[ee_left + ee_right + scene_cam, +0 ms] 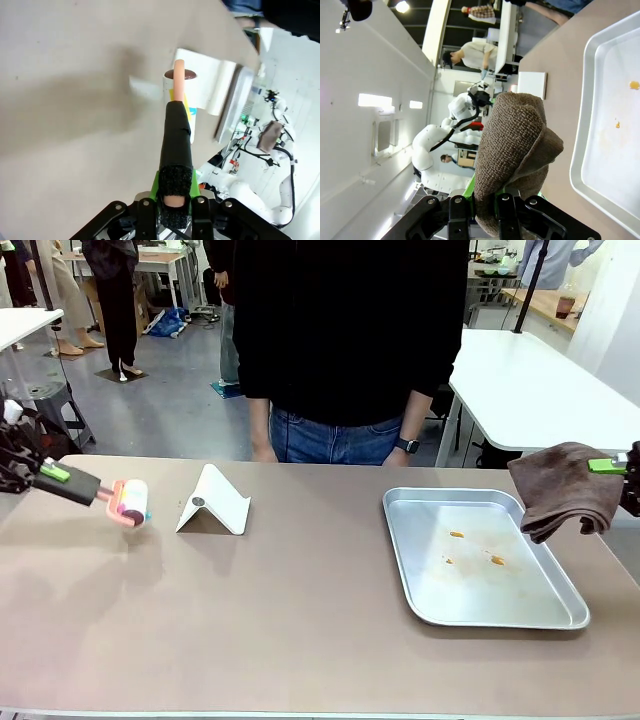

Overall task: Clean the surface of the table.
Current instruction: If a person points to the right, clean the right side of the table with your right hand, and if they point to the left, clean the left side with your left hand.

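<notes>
While the left gripper (52, 476) at the left edge of the frame is clamped on the black handle of a lint roller (130, 502), with the roll low over the table (300, 630), the right gripper (612, 466) at the right edge is clamped on a folded brown cloth (562, 490), held in the air beside the upper right corner of a metal tray (500, 585). The taupe-brown table fills the lower half of the frame and carries a white stand (215, 502) left of centre and the tray at lower right, with orange crumbs (457, 534) on the tray floor. A person (350, 330) stands at the table's far edge, top centre.
</notes>
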You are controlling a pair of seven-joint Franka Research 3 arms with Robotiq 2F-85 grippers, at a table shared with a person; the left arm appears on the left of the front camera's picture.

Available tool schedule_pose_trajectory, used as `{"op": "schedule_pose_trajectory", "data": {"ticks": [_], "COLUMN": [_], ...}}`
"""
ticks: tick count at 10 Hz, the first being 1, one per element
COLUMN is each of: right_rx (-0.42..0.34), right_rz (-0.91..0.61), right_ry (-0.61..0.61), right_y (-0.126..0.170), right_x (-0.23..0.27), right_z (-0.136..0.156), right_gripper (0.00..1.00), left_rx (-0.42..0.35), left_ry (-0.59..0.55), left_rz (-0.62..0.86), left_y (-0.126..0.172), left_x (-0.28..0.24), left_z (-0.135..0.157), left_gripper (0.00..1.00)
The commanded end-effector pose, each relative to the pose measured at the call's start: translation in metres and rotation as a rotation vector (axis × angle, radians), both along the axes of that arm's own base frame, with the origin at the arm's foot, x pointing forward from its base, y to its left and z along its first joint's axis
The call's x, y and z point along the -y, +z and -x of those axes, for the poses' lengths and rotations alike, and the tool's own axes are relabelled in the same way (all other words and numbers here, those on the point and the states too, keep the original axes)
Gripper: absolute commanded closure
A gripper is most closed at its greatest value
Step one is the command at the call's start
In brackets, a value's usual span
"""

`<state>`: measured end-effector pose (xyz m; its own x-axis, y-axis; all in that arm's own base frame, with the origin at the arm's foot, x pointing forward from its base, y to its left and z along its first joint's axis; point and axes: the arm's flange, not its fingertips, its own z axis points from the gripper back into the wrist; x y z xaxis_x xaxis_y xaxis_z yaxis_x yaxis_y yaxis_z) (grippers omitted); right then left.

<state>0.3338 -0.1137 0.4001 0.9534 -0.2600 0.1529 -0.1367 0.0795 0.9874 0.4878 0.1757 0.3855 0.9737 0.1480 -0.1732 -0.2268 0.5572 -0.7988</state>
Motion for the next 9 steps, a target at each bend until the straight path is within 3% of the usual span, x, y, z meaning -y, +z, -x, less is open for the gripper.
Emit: {"op": "schedule_pose_trajectory", "data": {"ticks": [1,5,9], "right_rx": [-0.008,-0.008,-0.008], "right_rz": [0.000,0.000,0.000], "right_ry": [0.003,0.003,0.003], "right_y": [0.005,0.005,0.005], "right_x": [0.000,0.000,0.000], "right_z": [0.003,0.003,0.003], "right_gripper": [1.00,1.00,1.00], "left_rx": [0.110,0.219,0.230], "left_ry": [0.000,0.033,0.093], "left_rz": [0.083,0.109,0.119], "left_y": [0.034,0.068,0.070], "left_x": [-0.017,-0.072,-0.127], "left_z": [0.019,0.061,0.082], "left_gripper": [0.96,0.96,0.96]}}
